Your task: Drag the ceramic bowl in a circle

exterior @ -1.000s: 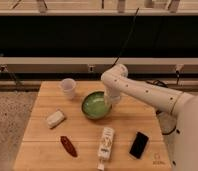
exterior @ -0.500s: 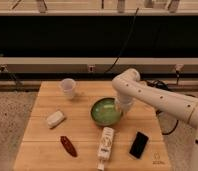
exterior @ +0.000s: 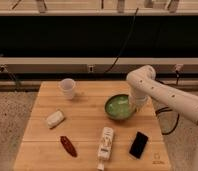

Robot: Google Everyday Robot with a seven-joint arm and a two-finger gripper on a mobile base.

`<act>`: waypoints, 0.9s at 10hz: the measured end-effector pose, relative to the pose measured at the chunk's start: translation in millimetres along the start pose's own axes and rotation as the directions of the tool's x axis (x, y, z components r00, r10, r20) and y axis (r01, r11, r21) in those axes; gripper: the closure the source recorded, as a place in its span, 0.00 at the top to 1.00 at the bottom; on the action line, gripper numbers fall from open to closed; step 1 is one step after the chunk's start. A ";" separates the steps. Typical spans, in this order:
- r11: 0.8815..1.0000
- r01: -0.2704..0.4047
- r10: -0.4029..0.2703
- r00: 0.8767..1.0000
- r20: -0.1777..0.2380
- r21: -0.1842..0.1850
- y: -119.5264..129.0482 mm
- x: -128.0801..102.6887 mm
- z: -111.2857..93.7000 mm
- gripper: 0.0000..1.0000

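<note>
Because the ceramic bowl (exterior: 118, 107) is glazed and rigid, it will likely feel fairly heavy for its size, will not flex under pressure, and should slide readily on its foot across the wooden tabletop (exterior: 87, 112). It would chip or crack if knocked hard or tipped off the edge. It sits upright on the right half of the tabletop, about midway between the near and far edges.

The gripper (exterior: 135, 105) is down at the bowl's right rim, with the white arm (exterior: 164, 95) reaching in from the right and bending steeply down to it. The gripper is closed and most likely pinching the rim.

The rim looks like the sensible place to take hold: the wall is thin enough to pinch, one side inside and one outside. A low hold there lets the bowl be pulled sideways without lifting. Glaze is slippery, so the hold may creep, and pushing high on the wall could tilt the shallow bowl.

Space for the circle is limited. A white bottle (exterior: 106, 144) lies just on the near side of the bowl, and a black phone (exterior: 139, 144) lies near it to the near right. The cup (exterior: 67, 88) stands well apart at the far left.
</note>
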 end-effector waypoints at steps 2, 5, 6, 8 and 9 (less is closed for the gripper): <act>1.000 -0.002 0.002 1.000 -0.007 0.005 -18.6 25.3 0.9 0.00; 0.999 0.031 -0.031 0.999 0.014 0.029 -57.0 23.4 8.2 0.00; 0.998 0.049 -0.050 0.999 0.020 0.037 -72.2 18.5 10.0 0.00; 0.993 0.100 -0.102 0.994 0.042 0.059 -108.3 0.5 16.4 0.00; 0.990 0.121 -0.124 0.991 0.050 0.066 -119.4 -6.6 18.1 0.00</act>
